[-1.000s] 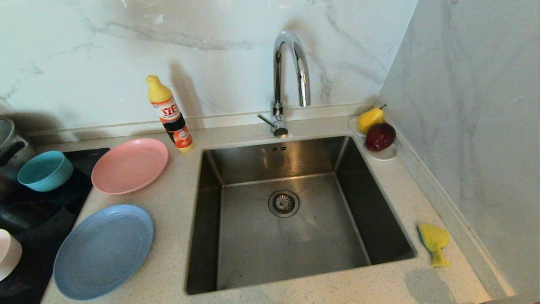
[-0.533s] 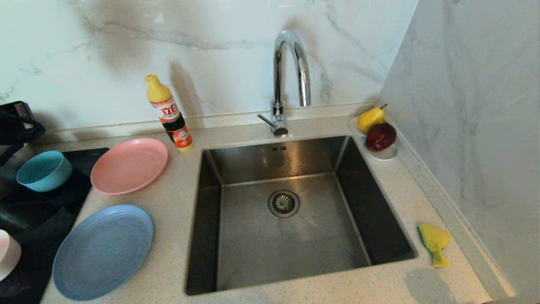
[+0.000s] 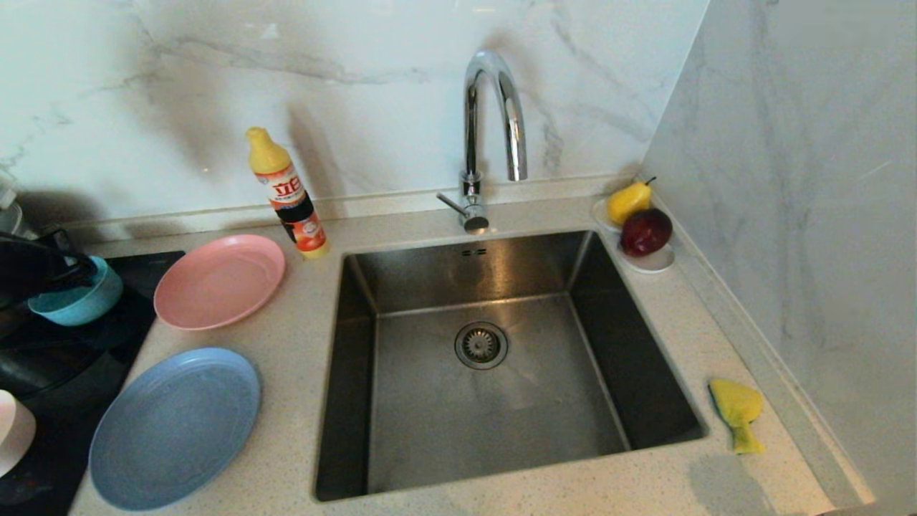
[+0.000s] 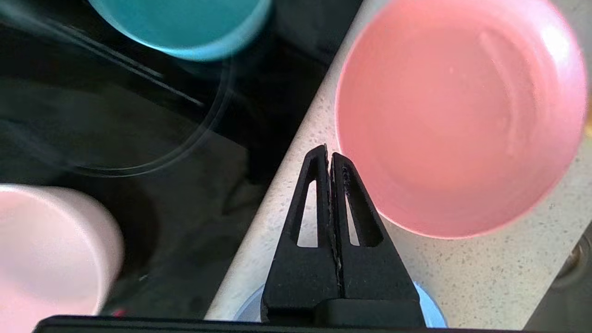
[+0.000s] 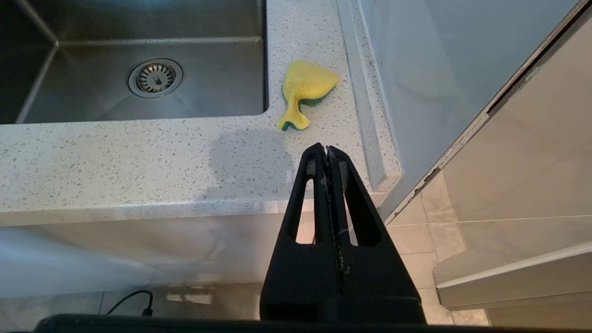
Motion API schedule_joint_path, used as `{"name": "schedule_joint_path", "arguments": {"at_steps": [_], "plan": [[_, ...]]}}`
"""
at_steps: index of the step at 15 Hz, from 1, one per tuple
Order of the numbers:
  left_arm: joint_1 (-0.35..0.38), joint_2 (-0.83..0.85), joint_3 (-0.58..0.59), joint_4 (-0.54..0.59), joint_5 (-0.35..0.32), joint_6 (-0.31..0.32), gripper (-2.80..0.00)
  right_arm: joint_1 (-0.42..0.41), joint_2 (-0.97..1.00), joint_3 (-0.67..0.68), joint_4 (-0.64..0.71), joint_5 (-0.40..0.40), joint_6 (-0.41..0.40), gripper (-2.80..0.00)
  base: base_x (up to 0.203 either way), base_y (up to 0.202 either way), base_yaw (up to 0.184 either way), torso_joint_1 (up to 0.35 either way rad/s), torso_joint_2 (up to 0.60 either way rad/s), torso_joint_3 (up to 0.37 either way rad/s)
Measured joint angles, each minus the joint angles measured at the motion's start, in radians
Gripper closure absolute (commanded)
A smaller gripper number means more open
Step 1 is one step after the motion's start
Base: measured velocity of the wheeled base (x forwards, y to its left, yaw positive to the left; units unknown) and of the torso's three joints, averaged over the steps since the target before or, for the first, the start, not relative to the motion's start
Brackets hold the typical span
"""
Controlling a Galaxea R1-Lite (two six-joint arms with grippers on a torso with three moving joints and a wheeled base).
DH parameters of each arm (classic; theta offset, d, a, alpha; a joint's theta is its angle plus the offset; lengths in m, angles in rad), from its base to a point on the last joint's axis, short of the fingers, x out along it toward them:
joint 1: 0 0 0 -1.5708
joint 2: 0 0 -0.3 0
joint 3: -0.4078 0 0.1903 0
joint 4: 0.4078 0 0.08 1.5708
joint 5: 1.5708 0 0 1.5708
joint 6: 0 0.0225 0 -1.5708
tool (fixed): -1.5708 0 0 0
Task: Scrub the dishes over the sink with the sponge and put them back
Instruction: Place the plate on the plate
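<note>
Right tool: fingers pressed together, holding nothing, hanging off the near edge of the worktop, out past the front corner. Sponge lies flat on the worktop just beyond it, between the sink and the side wall, yellow side up, green edge showing.

Left tool: fingers pressed together, holding nothing, above the worktop edge beside the black hob, its tips just at the rim of the pink plate. In the head view the left arm shows only as a dark mass at the far left, covering part of the teal bowl.

Blue plate rests nearest on the worktop, left of the sink. Pale pink bowl stands on the hob at the left edge. Pink plate sits behind the blue plate, apart from it.

Detergent bottle stands behind the pink plate. Tap rises behind the sink. Saucer with a pear and an apple sits at the far right corner.
</note>
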Motion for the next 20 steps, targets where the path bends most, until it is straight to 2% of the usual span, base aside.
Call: {"name": "schedule_joint_path", "arguments": {"at_steps": [2, 3, 5, 9, 13, 20], "plan": [[0.002, 0.046, -0.011, -0.004, -0.010, -0.009, 0.00, 0.000, 0.000, 0.000, 0.000, 0.000, 0.000, 0.00, 0.000, 0.000, 0.000, 0.000, 0.00, 0.000], [0.002, 0.073, -0.021, -0.003, -0.012, -0.019, -2.80, 0.000, 0.000, 0.000, 0.000, 0.000, 0.000, 0.00, 0.000, 0.000, 0.000, 0.000, 0.00, 0.000], [0.002, 0.118, -0.034, -0.002, -0.019, -0.030, -2.80, 0.000, 0.000, 0.000, 0.000, 0.000, 0.000, 0.00, 0.000, 0.000, 0.000, 0.000, 0.00, 0.000], [0.000, 0.147, -0.042, 0.002, -0.144, -0.073, -2.80, 0.000, 0.000, 0.000, 0.000, 0.000, 0.000, 0.00, 0.000, 0.000, 0.000, 0.000, 0.00, 0.000], [-0.043, 0.166, -0.032, -0.008, -0.142, -0.106, -2.80, 0.000, 0.000, 0.000, 0.000, 0.000, 0.000, 0.00, 0.000, 0.000, 0.000, 0.000, 0.00, 0.000], [-0.081, 0.226, -0.049, -0.034, -0.112, -0.113, -2.80, 0.000, 0.000, 0.000, 0.000, 0.000, 0.000, 0.00, 0.000, 0.000, 0.000, 0.000, 0.00, 0.000]]}}
